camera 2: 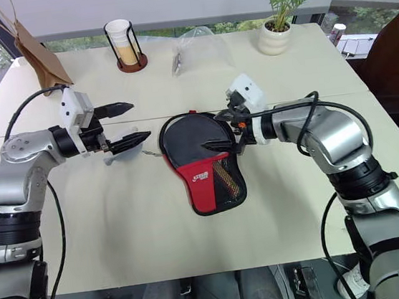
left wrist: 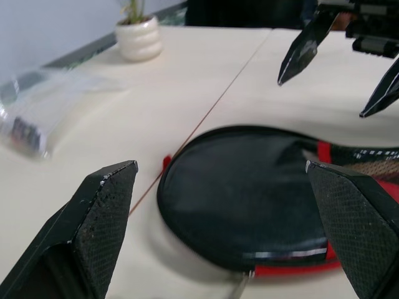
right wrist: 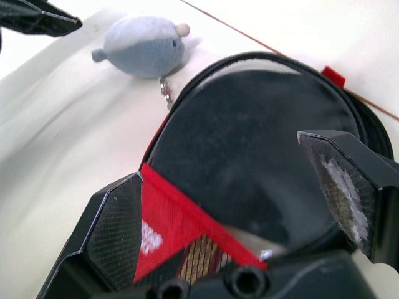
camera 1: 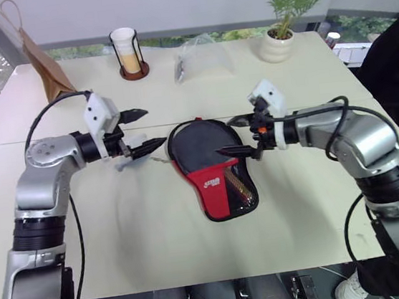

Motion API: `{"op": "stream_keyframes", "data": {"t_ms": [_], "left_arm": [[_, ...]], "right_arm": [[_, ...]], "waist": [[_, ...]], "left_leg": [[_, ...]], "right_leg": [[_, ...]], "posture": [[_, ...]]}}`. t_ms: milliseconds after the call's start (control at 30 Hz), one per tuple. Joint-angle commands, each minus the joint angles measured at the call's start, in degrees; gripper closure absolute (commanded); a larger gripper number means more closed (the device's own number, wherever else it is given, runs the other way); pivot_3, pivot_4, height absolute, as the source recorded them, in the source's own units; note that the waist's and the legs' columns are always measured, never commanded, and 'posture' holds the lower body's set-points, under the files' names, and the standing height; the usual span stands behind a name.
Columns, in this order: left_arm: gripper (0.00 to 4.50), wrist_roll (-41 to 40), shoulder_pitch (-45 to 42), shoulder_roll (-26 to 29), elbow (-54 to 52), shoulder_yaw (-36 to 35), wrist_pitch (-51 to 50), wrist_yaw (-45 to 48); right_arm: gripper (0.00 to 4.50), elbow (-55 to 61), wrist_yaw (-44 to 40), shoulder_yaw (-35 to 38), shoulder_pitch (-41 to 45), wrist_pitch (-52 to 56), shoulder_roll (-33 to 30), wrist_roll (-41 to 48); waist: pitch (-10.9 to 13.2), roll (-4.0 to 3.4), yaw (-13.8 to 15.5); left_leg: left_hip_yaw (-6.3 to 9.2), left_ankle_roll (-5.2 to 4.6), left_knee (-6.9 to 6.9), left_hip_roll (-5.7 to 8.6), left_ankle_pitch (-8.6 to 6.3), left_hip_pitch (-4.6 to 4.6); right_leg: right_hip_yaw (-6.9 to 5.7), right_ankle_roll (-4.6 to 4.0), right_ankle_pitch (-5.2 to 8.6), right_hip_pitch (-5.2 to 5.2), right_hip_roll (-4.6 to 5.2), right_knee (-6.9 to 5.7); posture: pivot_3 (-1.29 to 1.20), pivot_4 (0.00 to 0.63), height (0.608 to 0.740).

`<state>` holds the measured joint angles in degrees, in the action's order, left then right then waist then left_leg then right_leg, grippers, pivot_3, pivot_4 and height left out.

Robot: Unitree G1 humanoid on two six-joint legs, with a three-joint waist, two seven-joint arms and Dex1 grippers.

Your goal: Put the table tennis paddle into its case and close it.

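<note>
My left gripper (camera 1: 142, 129) and right gripper (camera 1: 236, 136) both stand wide open and hold nothing. They hover over the table (camera 1: 122, 230) on either side of the case (camera 1: 212, 166), which lies flat in the middle with its round end toward the far edge and its red panel toward me.

The paddle (right wrist: 249, 149) looks to be already inside: in the right wrist view a black round face sits within the case's rim, and striped wood shows through the mesh below the red panel. So I judge the step in hand to be closing the case. I cannot make out the zip slider, nor how far the zip is already drawn. A small grey plush charm (right wrist: 142, 45) on a short chain hangs off the rim on the left side; it may mark the pull.

To do this well, I would pin the case with the right gripper on the red panel so that it cannot slide, then take the pull with the left one and run it along the rim, low and steady, keeping the fabric flat.

Other containers are well apart, at the far edge: a clear bag (camera 1: 200, 57) with something dark in it, a paper bag (camera 1: 44, 62), a cup in a wire holder (camera 1: 127, 51) and a potted plant (camera 1: 278, 39).
</note>
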<state>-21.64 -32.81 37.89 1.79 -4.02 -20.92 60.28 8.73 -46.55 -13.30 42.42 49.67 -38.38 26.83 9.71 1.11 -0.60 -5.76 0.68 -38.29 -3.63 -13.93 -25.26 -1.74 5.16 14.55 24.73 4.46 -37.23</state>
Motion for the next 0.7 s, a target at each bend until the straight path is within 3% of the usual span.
{"op": "stream_keyframes", "data": {"t_ms": [33,400,700], "left_arm": [[0.0,-1.26,0.66,1.48,-3.26,-1.94,-0.34,-0.53],[0.0,-1.81,3.04,1.18,-9.02,0.85,-1.8,-2.43],[0.0,-0.46,4.8,2.26,-8.54,1.65,-0.33,-2.06]], "right_arm": [[0.06,-0.04,-1.31,-0.81,1.05,-2.68,1.2,-2.05],[0.06,-5.09,-5.15,-5.02,-1.4,-12.4,3.64,-9.8],[0.06,-6.09,-5.14,-2.14,-5.1,-15.7,4.93,-10.88]], "waist": [[0.0,0.0,-0.01],[0.0,0.0,0.05],[0.0,0.0,-0.32]], "left_leg": [[0.0,0.0,0.0,0.0,0.0,0.0],[-0.01,0.01,0.0,0.0,0.01,0.01],[-0.03,0.02,0.01,-0.01,0.01,0.06]], "right_leg": [[0.0,0.0,0.0,0.0,0.01,0.01],[0.0,0.0,0.0,-0.01,0.0,-0.01],[0.0,0.0,0.0,-0.01,-0.02,-0.02]], "posture": [[0.0,0.15,0.734],[0.0,0.15,0.734],[0.0,0.15,0.734]]}}
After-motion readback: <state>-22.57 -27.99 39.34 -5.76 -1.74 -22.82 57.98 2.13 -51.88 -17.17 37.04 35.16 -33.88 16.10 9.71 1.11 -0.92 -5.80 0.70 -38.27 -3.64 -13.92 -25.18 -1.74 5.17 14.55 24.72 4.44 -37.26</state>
